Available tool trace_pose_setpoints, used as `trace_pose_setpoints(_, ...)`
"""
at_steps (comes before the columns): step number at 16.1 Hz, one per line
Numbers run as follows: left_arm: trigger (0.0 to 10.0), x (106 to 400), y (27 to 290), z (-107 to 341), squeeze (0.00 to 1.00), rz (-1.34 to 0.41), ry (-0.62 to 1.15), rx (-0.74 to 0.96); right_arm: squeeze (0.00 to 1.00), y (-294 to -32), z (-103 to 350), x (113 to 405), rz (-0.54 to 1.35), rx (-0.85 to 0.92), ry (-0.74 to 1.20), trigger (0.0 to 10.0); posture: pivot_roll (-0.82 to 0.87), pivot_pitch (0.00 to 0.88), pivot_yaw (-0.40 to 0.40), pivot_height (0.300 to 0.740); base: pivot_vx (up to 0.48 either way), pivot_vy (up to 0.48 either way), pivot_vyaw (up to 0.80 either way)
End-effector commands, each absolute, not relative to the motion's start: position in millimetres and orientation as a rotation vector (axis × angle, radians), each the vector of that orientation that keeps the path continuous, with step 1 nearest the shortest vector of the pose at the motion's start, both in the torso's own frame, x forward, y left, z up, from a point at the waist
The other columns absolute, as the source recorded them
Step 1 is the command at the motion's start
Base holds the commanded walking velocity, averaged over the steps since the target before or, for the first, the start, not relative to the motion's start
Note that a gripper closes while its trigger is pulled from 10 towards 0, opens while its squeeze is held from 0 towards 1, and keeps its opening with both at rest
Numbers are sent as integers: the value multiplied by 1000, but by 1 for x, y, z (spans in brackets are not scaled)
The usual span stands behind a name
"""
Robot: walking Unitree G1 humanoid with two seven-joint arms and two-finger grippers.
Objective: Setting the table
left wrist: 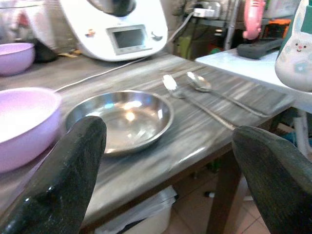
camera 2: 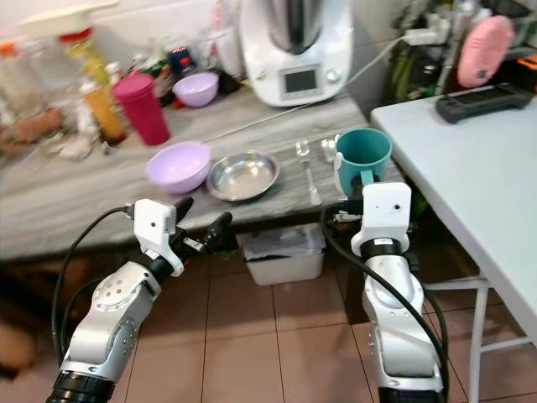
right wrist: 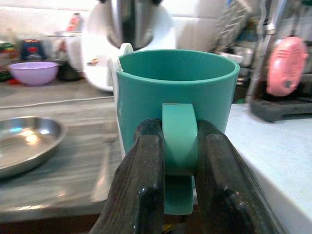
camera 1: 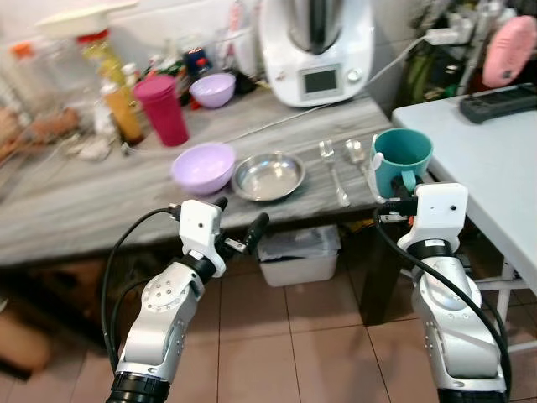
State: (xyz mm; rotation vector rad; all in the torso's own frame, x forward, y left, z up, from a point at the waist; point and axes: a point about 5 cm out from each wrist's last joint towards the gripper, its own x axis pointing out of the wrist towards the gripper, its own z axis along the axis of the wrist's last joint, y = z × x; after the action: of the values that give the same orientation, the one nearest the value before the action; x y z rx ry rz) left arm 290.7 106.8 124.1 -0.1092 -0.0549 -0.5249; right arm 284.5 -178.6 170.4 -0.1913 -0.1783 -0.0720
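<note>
My right gripper (camera 1: 399, 197) is shut on the handle of a teal mug (camera 1: 402, 156), held upright just past the right end of the grey wooden counter (camera 1: 75, 210); its fingers (right wrist: 141, 185) pinch the teal mug's (right wrist: 175, 92) handle from both sides. A steel plate (camera 1: 268, 175), a purple bowl (camera 1: 204, 166), a fork (camera 1: 333, 172) and a spoon (camera 1: 356, 153) lie on the counter. My left gripper (camera 1: 242, 221) hangs open in front of the counter edge, below the bowl and plate, with nothing between its fingers (left wrist: 73, 161).
A white table (camera 1: 495, 159) stands at the right, with a black device (camera 1: 502, 102) on it. At the counter's back are a white kitchen machine (camera 1: 316, 50), a magenta cup (camera 1: 162, 109), another purple bowl (camera 1: 212, 89) and bottles. A plastic bin (camera 1: 298, 255) sits under the counter.
</note>
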Motion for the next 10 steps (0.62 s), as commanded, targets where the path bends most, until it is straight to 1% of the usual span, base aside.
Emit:
trace_pose_setpoints(1, 10000, 291, 103, 128, 0, -531, -64, -107, 0, -179, 185, 285, -83, -196, -239, 10000, -256, 42, 137, 740, 315, 0, 469)
trace_pose_setpoints(2, 10000, 291, 103, 129, 0, -531, -66, -109, 0, -179, 186, 285, -85, -194, -243, 10000, -256, 43, 138, 740, 315, 0, 431)
trace_pose_setpoints(4, 10000, 291, 102, 131, 0, -532, -73, -112, 0, -179, 189, 284, -85, -200, -251, 10000, -257, 45, 137, 740, 311, 0, 0)
trace_pose_setpoints(8, 10000, 291, 103, 132, 0, -529, -76, -113, 0, -178, 190, 283, -86, -202, -260, 10000, -258, 49, 138, 740, 313, 0, 634)
trace_pose_setpoints(10, 10000, 291, 102, 133, 0, -532, -74, -113, 0, -179, 190, 283, -87, -199, -259, 10000, -258, 47, 140, 740, 309, 0, 453)
